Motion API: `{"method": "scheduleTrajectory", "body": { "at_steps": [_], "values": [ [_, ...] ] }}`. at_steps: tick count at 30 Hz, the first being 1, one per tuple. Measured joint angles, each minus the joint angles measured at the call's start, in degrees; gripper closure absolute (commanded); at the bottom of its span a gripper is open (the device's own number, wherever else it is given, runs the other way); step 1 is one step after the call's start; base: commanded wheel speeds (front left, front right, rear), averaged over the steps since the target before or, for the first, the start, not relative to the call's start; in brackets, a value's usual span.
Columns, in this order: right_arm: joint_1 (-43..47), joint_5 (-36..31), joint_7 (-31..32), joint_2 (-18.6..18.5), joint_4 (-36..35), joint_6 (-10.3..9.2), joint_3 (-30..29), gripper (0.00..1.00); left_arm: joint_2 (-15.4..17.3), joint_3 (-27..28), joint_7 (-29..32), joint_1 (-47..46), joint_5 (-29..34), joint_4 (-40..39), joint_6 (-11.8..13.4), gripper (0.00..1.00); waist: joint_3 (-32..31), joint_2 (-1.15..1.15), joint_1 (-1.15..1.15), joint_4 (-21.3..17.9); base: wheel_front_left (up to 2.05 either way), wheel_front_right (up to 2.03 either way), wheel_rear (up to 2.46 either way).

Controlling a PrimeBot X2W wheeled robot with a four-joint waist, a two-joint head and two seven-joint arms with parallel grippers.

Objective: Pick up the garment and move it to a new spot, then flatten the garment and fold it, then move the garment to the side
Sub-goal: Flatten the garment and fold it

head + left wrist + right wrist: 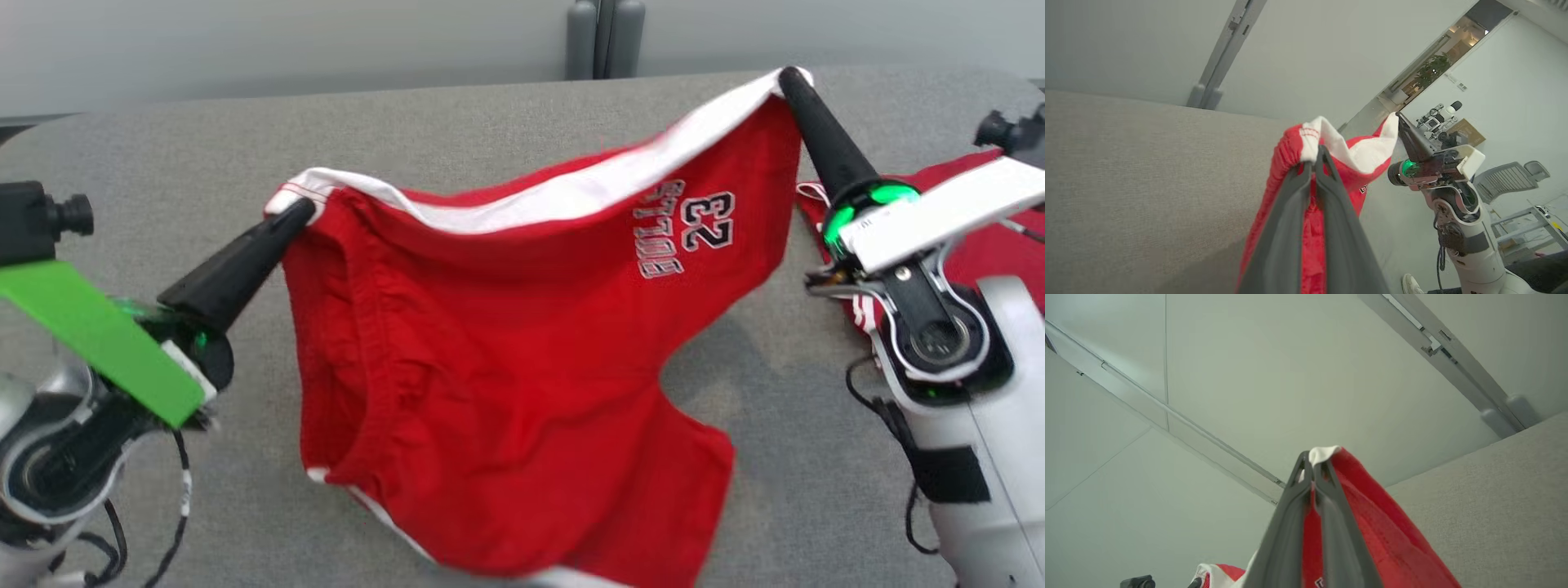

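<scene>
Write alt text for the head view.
The left gripper and right gripper, both shut, hold red shorts with a white stripe stretched between them over a grey table. More red cloth lies at the right.

Your left tool [300,212] and right tool [790,78] have long, tapering black fingers [237,273], each with a green light at the base. Your left wrist wears a green tab [98,339], the right a white tab [947,212]; black cables [181,498] trail off pale grey forearms [988,465].
</scene>
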Motion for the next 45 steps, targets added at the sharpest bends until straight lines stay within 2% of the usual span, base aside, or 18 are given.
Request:
{"method": "scheduleTrajectory", "body": {
  "at_steps": [4,5,6,7,9,11,13,16,19,21,25,27,31,35,40,45],
  "values": [
    [-9.0,-0.6,-1.0,6.0,8.7,-2.33,-0.6,1.0,-1.5,-0.3,2.2,-5.8,1.4,10.9,4.5,1.0,3.0,0.0,0.0,-0.3,0.0,0.0,0.0],
    [-13.1,-1.7,-2.2,7.5,10.5,-2.57,-1.5,1.0,-1.7,-0.2,2.2,-9.0,4.9,13.0,4.7,1.0,3.8,0.0,0.0,-0.4,0.0,0.0,0.0],
    [-21.7,-5.2,-5.6,9.8,11.7,-2.53,-4.1,1.0,-3.3,2.5,-0.4,-16.3,11.0,15.3,4.9,1.0,5.4,0.0,0.01,-0.5,0.0,0.0,0.0],
    [-25.9,-5.6,-7.4,10.8,10.5,-2.49,-5.5,1.0,-4.0,3.1,-1.1,-20.7,15.0,14.8,4.4,1.0,6.2,0.0,0.01,-0.5,0.0,0.0,0.0],
    [-32.7,-5.7,-9.7,12.3,6.6,-2.23,-6.8,1.0,-6.7,4.6,-2.7,-27.4,17.6,12.9,3.8,1.0,7.8,0.0,0.0,-0.6,0.0,0.0,0.0],
    [-35.6,-7.0,-10.2,11.3,4.5,-1.93,-5.6,1.0,-8.5,3.6,-3.2,-29.4,19.1,10.9,2.3,1.0,9.4,0.0,0.0,-0.5,0.0,0.0,0.0],
    [-34.2,-8.8,-10.2,9.6,5.1,-1.94,-3.4,1.0,-9.0,1.1,-3.5,-28.4,21.0,11.0,0.9,1.0,11.0,0.0,0.0,-0.5,0.0,0.0,0.0],
    [-27.0,-10.9,-9.8,8.3,8.2,-1.96,-1.3,1.0,-9.5,-1.4,-5.4,-22.8,21.7,15.1,0.4,1.0,13.5,0.0,0.01,-0.5,0.0,0.0,0.0],
    [-16.6,-10.9,-9.7,8.2,12.4,-1.97,-1.2,1.0,-12.3,-3.4,-10.1,-15.8,22.2,21.3,0.0,1.0,15.8,0.0,0.01,-0.6,0.0,0.0,0.0],
    [-9.4,-9.6,-10.3,8.4,15.2,-1.97,-1.5,1.0,-13.6,-6.4,-12.2,-12.2,25.7,25.1,-1.5,1.0,17.2,0.0,0.01,-0.7,0.0,0.0,0.0],
    [1.5,-7.8,-12.5,9.0,19.7,-1.87,-1.6,1.0,-16.0,-8.3,-14.8,-4.8,25.7,32.9,-2.3,1.0,19.5,0.0,0.01,-1.1,0.0,0.0,0.0],
    [2.2,-7.8,-13.7,9.4,19.5,-1.25,-1.4,1.0,-16.7,-8.3,-14.8,-2.3,25.1,35.4,-3.3,1.0,20.1,0.0,0.0,-1.6,0.0,0.0,0.0],
    [2.4,-8.1,-15.2,9.4,19.7,2.12,-1.5,1.0,-17.7,-6.7,-15.3,-1.8,25.4,37.3,-5.7,1.0,20.3,0.0,0.0,-2.7,0.0,0.0,0.0],
    [2.9,-9.0,-16.6,6.7,21.4,3.55,-2.6,1.0,-19.2,-6.0,-15.3,-1.6,25.5,38.2,-7.1,1.0,19.2,0.0,0.0,-2.8,0.0,0.0,0.0],
    [5.6,-10.7,-16.9,3.4,22.7,5.25,-3.3,1.0,-22.3,-4.9,-15.2,1.9,26.2,37.6,-7.8,1.0,16.8,0.0,0.0,-2.3,0.0,0.0,0.0],
    [11.4,-10.7,-16.9,2.1,22.6,7.35,-3.2,1.0,-22.7,-3.1,-15.1,9.7,27.9,35.5,-8.4,1.0,13.6,0.0,0.0,-1.6,0.0,0.0,0.0]
  ]
}}
